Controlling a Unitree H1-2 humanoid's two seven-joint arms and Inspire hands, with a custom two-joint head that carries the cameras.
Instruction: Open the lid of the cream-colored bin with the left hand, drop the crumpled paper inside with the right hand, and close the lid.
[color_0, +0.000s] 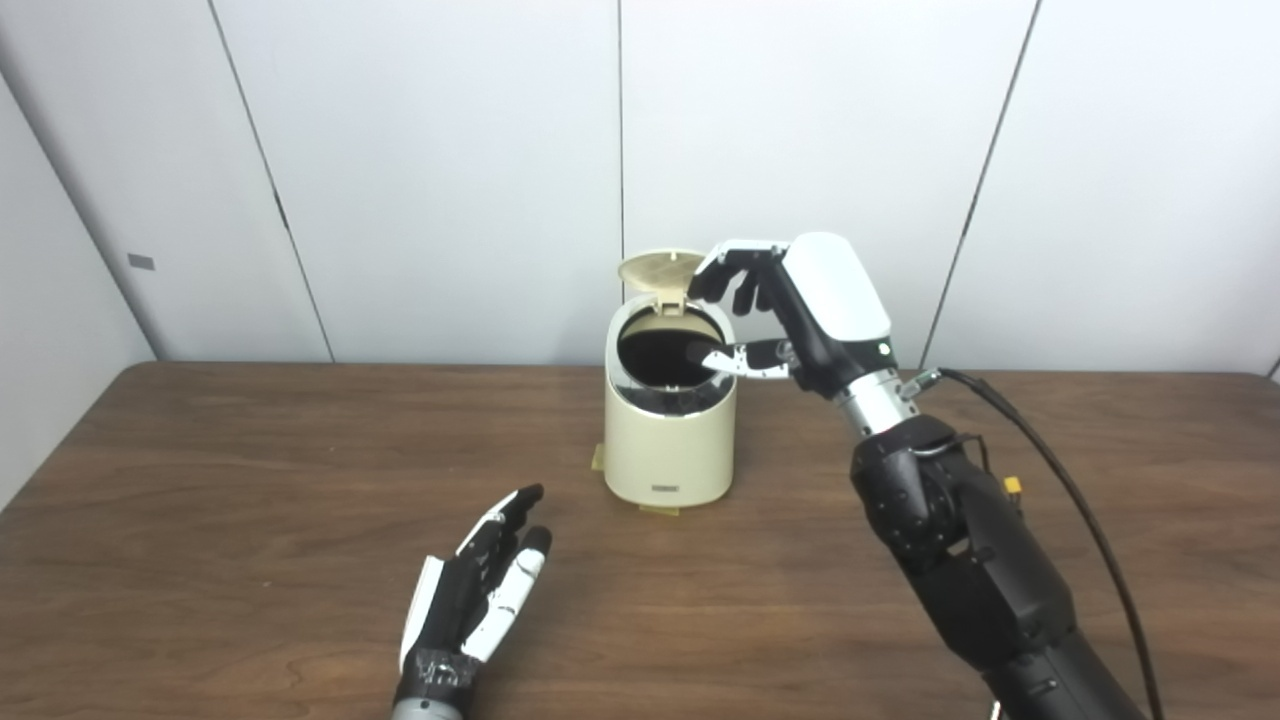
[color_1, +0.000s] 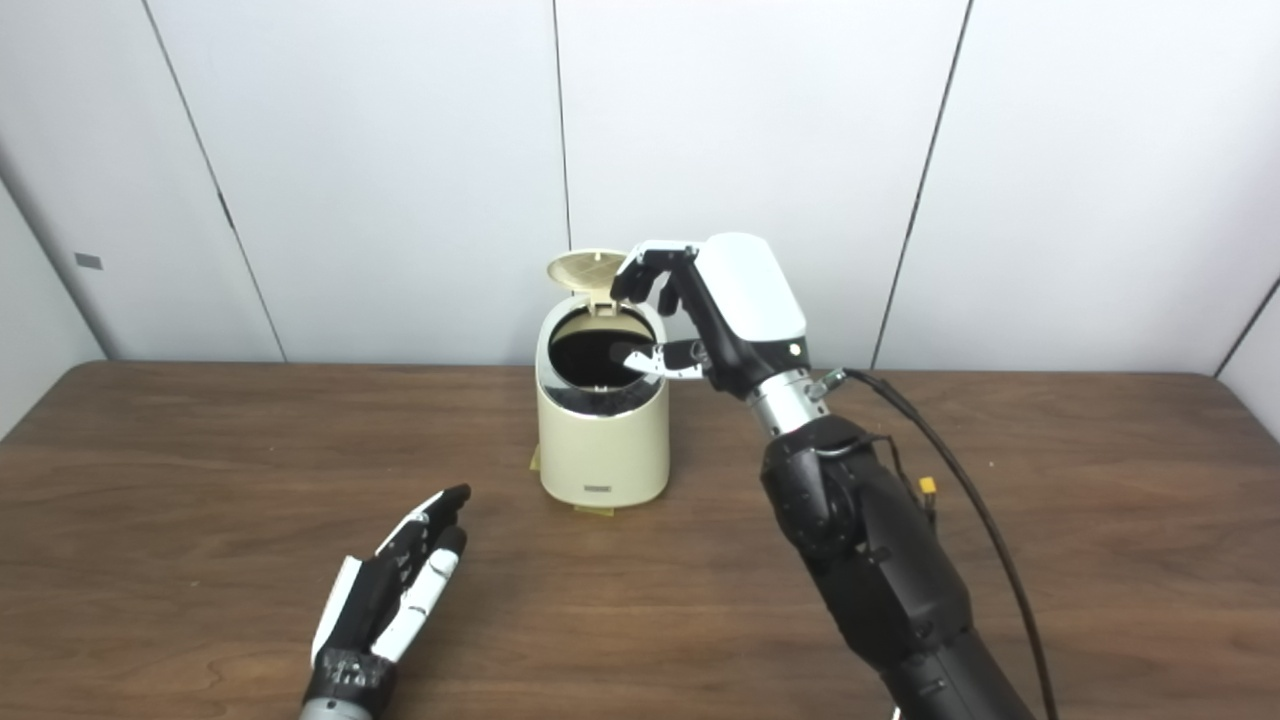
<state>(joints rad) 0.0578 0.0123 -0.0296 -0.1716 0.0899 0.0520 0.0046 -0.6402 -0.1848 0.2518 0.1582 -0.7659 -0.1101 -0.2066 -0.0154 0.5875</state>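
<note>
Broadly, a dark wooden counter (color_0: 250, 460) fills the lower part of both views, backed by pale wall panels (color_0: 440, 170). Next in size, the right arm (color_0: 960, 560) rises from the bottom right edge, with a black cable (color_0: 1060, 490) trailing beside it. Near the middle of the counter stands the cream-colored bin (color_0: 668, 440), upright, its round lid (color_0: 660, 268) tipped up and back on its hinge so the dark opening faces up. The right hand (color_0: 790, 310) is raised just beside the bin's right rim, at the height of the lid; its fingers (color_0: 725, 268) curl loosely near the lid's edge, its thumb reaches over the opening, and nothing is held between them. The crumpled paper does not show in either view; the bin's interior is too dark to tell what lies inside. Smallest, the left hand (color_0: 475, 590) lies low over the counter, well apart from the bin, fingers stretched out and slightly spread, holding nothing.
</note>
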